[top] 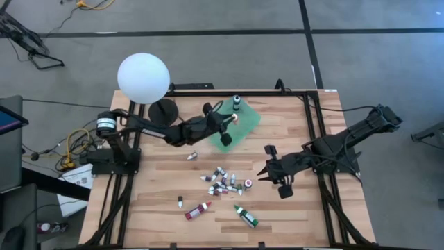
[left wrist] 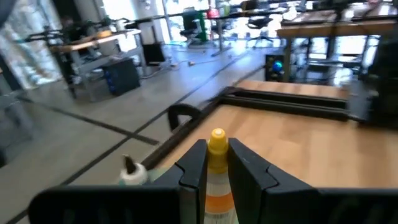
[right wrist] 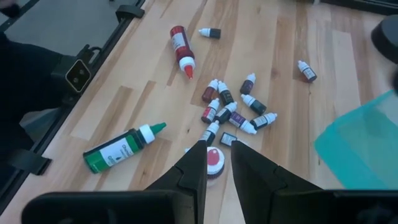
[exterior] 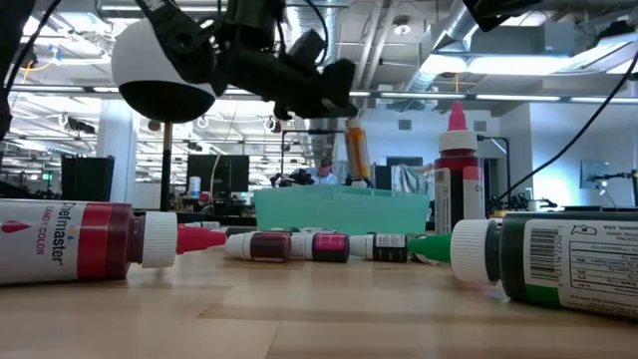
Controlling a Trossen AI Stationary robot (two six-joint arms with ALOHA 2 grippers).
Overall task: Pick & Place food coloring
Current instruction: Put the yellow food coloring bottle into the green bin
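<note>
The left gripper [top: 234, 118] pinches an orange dropper bottle [left wrist: 216, 163] between its fingers above the green bin [top: 244, 123] near the surface's far edge. The right gripper [top: 263, 171], fingers nearly together and empty, hovers beside the scattered bottles [top: 223, 182] mid-surface.

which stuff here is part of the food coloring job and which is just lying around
Part of the job:
- orange bottle held in the left gripper
- bottle pile mid-table
- red bottle
- green bottle
- green bin, one bottle standing in it

Just lying about:
- white globe lamp
- cables off the table
</note>
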